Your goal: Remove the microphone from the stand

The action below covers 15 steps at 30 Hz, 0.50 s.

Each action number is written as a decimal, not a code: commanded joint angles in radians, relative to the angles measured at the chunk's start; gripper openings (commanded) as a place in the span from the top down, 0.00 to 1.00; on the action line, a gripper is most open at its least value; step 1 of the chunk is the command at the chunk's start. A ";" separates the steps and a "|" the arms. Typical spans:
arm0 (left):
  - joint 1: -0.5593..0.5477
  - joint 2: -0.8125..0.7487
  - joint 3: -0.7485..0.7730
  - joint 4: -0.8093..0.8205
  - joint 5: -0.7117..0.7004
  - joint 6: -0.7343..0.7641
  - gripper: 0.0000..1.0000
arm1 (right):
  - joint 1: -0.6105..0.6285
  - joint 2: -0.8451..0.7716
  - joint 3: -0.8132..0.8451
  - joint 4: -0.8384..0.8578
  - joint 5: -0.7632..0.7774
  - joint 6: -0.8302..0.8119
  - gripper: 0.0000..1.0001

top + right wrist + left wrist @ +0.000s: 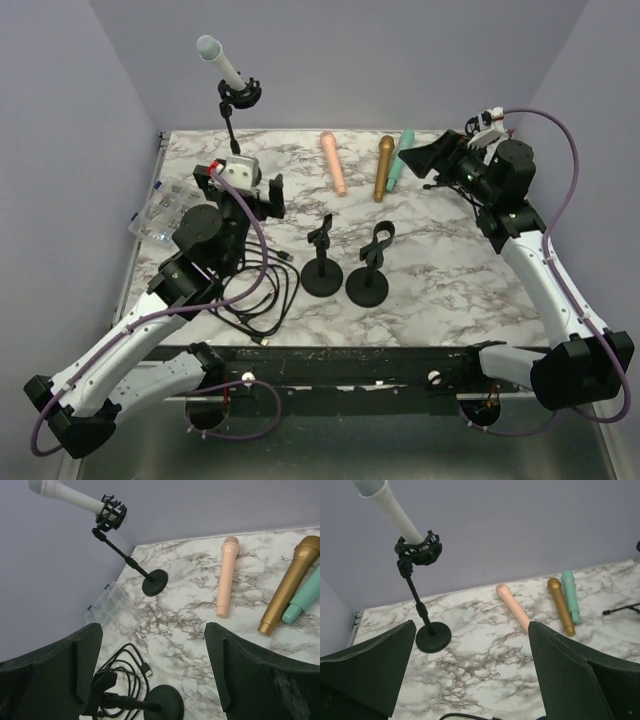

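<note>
Top external shows the white cylindrical microphone (pixel 220 62) clipped, tilted, in the tall black stand (pixel 232 115) at the back-left corner; only the wrist views reveal its round base (pixel 433 637). Left gripper (pixel 470 630) and right gripper (pixel 152 630) both gape, holding nothing

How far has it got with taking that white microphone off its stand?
Done: pink microphone, gold microphone and teal microphone lie on the table; two short stands are empty. In hand: nothing, left claw and right claw both open and empty. Left: the white microphone sits clipped in the tall stand, untouched.
</note>
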 commanded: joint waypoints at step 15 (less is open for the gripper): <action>0.609 0.409 0.443 0.062 0.478 -0.519 0.01 | 0.152 -0.081 -0.002 -0.049 0.054 -0.122 0.07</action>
